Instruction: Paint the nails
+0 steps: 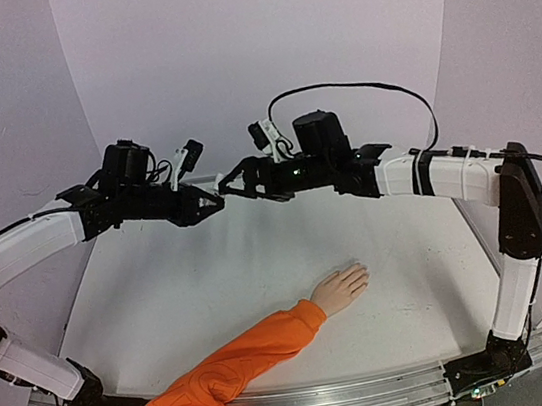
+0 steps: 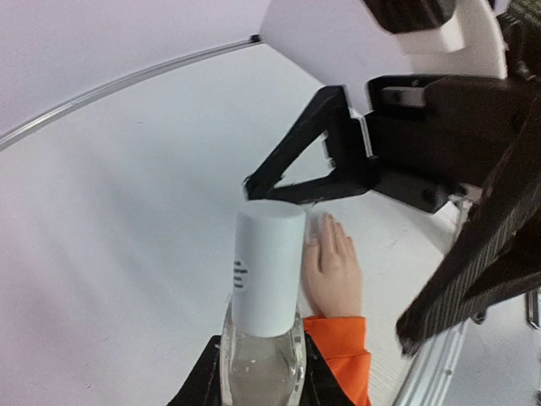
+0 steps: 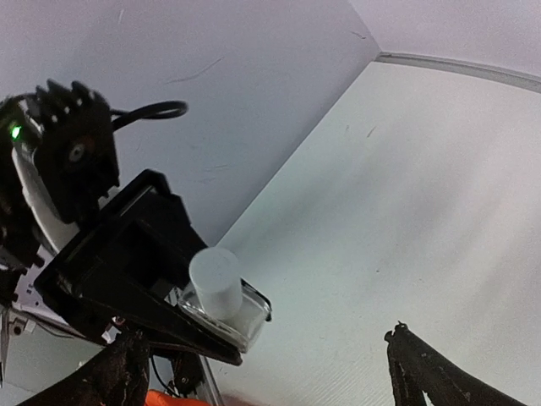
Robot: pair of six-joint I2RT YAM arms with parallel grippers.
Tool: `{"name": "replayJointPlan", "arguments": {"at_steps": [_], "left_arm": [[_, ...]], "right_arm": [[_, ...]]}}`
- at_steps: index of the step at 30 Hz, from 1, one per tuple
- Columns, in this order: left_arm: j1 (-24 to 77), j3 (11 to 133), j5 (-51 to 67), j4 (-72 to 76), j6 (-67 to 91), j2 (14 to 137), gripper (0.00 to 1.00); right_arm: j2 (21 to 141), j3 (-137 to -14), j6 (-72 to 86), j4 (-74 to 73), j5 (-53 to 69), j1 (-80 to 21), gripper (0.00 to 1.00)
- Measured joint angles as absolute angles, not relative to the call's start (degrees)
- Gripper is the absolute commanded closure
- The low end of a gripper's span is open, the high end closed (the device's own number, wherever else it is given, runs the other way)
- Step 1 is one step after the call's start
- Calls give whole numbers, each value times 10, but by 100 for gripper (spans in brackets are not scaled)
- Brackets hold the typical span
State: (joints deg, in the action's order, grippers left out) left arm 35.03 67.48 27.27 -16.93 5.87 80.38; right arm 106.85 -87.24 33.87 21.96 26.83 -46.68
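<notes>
Gripped in left hand [image 2: 262,382]: small clear bottle [image 2: 264,342] with white cap [image 2: 269,262]. Just beside cap, right hand [image 1: 226,182] spread wide. Well below both hands, nails [image 1: 361,271] on mannequin hand [image 1: 340,290], lying on worktop [image 1: 210,272].

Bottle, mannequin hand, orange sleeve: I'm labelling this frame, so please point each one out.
bottle [image 2: 269,271], left wrist view, on its white cap.
mannequin hand [image 1: 340,289], top external view, on the back of the hand.
orange sleeve [image 1: 242,358], top external view, mid-forearm fabric.

glossy clear glass bottle [image 2: 264,369], orange cloth sleeve [image 1: 235,363]
</notes>
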Motion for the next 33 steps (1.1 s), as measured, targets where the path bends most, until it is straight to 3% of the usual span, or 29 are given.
{"name": "replayJointPlan", "arguments": {"at_steps": [3, 8, 13, 21, 33], "left_arm": [[380, 655, 167, -170, 67, 781, 100], [437, 631, 2, -164, 86, 765, 100], [457, 625, -98, -163, 91, 766, 100], [476, 625, -143, -159, 93, 776, 100], [480, 625, -138, -159, 103, 782, 100]], "right_arm": [[1050, -863, 367, 212, 217, -467, 2], [1041, -862, 422, 228, 175, -467, 21], [1052, -864, 446, 262, 174, -477, 30], [1108, -913, 446, 267, 173, -502, 39], [1154, -955, 432, 255, 154, -518, 83]]}}
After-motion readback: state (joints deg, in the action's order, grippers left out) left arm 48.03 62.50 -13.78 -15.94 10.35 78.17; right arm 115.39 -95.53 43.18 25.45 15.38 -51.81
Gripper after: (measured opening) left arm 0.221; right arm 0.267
